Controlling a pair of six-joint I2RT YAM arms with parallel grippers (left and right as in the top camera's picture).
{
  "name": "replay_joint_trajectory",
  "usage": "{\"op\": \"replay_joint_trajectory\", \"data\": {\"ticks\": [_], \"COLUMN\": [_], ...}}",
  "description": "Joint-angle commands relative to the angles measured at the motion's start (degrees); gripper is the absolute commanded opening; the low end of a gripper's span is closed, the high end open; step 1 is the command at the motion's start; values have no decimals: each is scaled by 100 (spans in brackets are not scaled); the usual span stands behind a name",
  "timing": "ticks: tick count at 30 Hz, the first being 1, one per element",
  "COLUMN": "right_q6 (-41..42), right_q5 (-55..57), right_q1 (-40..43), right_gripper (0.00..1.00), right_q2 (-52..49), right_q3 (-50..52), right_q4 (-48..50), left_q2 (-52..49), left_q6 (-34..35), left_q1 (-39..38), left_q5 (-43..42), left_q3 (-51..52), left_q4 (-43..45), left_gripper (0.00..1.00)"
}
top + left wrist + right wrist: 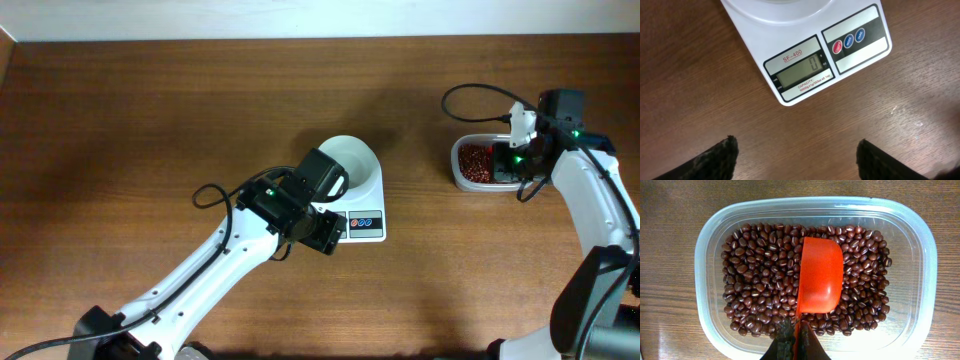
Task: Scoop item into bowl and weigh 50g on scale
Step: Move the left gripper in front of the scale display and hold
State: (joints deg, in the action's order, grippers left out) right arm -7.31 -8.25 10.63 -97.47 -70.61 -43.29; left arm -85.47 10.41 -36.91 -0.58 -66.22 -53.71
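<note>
The white bowl (352, 160) stands on the white scale (365, 225) at the table's middle; the scale's display (799, 74) reads 0. My left gripper (796, 157) is open and empty just in front of the scale (805, 60). The red-brown beans (765, 280) fill a clear plastic container (715, 235) at the right (480, 163). My right gripper (796, 342) is shut on the handle of an orange scoop (821, 275), which lies turned on its side over the beans, its back showing.
A black cable (470, 95) loops behind the container. The left arm (240, 255) stretches across the table's front left and covers part of the bowl.
</note>
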Motion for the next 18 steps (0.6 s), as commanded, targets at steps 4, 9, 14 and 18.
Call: {"op": "replay_joint_trajectory", "data": {"ticks": [4, 9, 14, 18], "right_q6": [31, 31, 31, 31], "right_q5": [-15, -15, -11, -13], "right_q1": [-11, -11, -9, -9], "right_gripper": [4, 4, 4, 4], "right_q2": [-28, -31, -28, -28], "right_q3": [-96, -96, -96, -96], "right_q4": [20, 13, 0, 0], "left_q2": [94, 94, 94, 94], "left_q6": [199, 229, 227, 227], "left_q1": [-22, -22, -22, -22], "left_q5": [2, 59, 59, 59], "left_q3": [55, 57, 55, 55], "left_q4": [11, 9, 7, 9], "left_gripper": [72, 89, 99, 99]}}
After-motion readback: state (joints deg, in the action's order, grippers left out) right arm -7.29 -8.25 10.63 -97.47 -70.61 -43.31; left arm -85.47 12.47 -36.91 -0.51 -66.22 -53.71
